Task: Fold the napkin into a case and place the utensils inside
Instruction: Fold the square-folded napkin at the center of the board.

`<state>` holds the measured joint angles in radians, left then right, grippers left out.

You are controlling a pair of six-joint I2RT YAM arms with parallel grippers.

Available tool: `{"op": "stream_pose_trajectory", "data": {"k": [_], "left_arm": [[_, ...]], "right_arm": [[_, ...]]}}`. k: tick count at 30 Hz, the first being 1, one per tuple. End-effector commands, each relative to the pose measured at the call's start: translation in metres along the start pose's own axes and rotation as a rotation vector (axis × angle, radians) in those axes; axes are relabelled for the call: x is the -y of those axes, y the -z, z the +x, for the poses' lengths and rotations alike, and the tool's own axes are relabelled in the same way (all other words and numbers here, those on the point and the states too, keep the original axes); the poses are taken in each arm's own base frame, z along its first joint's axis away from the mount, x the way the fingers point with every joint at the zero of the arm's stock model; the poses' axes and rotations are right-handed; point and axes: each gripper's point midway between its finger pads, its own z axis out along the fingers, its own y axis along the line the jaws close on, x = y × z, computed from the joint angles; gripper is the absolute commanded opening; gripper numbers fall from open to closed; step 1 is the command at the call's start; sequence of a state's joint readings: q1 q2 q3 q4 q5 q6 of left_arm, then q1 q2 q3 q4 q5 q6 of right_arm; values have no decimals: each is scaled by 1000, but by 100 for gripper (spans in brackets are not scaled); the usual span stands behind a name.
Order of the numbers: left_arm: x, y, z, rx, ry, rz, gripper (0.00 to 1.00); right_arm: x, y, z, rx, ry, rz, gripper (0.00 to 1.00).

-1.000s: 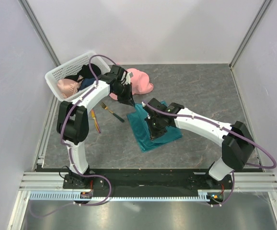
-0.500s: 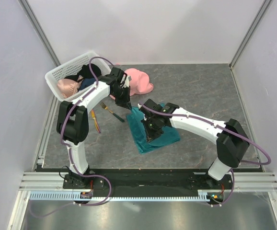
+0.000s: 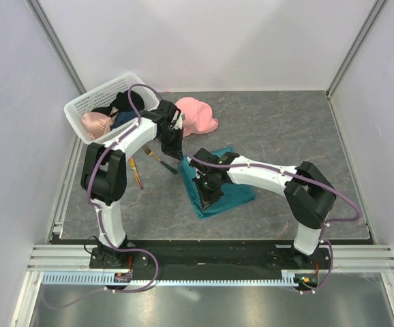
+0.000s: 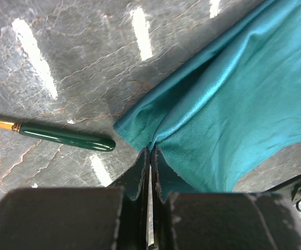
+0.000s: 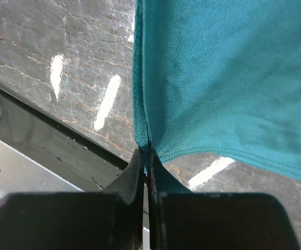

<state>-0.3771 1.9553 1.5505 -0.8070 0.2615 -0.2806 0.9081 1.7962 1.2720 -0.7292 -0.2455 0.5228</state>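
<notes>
The teal napkin (image 3: 232, 191) lies folded and rumpled in the middle of the table. My left gripper (image 3: 181, 158) is shut on its far-left corner (image 4: 155, 136), the jaws pressed together on a pinch of cloth (image 4: 234, 114). At the near-left corner my right gripper (image 3: 207, 197) is likewise shut on a pinch of napkin (image 5: 218, 78), seen at the fingertips (image 5: 147, 152). The fork (image 3: 157, 159) lies just left of the napkin; its dark green handle (image 4: 67, 136) sits close to my left gripper (image 4: 150, 151). A thin purple-and-orange utensil (image 3: 138, 174) lies further left.
A pink cap (image 3: 197, 116) sits behind the napkin. A white basket (image 3: 96, 101) holding clothes stands at the far left corner. The black base rail (image 3: 204, 248) runs along the near edge and shows close below the right gripper (image 5: 30, 138).
Both grippers have moved left, holding the napkin's corners. The right gripper carried its edge across, so the cloth now lies slightly further left and lower.
</notes>
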Motion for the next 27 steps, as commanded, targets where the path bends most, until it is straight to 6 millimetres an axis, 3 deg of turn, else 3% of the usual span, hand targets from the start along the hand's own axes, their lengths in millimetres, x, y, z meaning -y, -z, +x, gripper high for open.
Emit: {"op": "stream_pose_trajectory", "data": {"k": [1,9,21,24,27], "left_arm": [[-19,-14,7,-27,-37,-55,2],[-31,-33,14,-46,-34,-83,2],[-27,-36,5,-21,-25,-72,2],[-27,-38,8,-29,-17,-66,3],[-25,-32,7,-16,-16,-63,18]], "right_arm": [[-7,-12,4,-24,26,-37,0],[-4,-26,5,-36,13,-39,0],[-10,-34,10,-50,7,-63,0],[-11,-39,12,-53,-1,-71,8],[-9,-40,19,-74,-22,-80,20]]}}
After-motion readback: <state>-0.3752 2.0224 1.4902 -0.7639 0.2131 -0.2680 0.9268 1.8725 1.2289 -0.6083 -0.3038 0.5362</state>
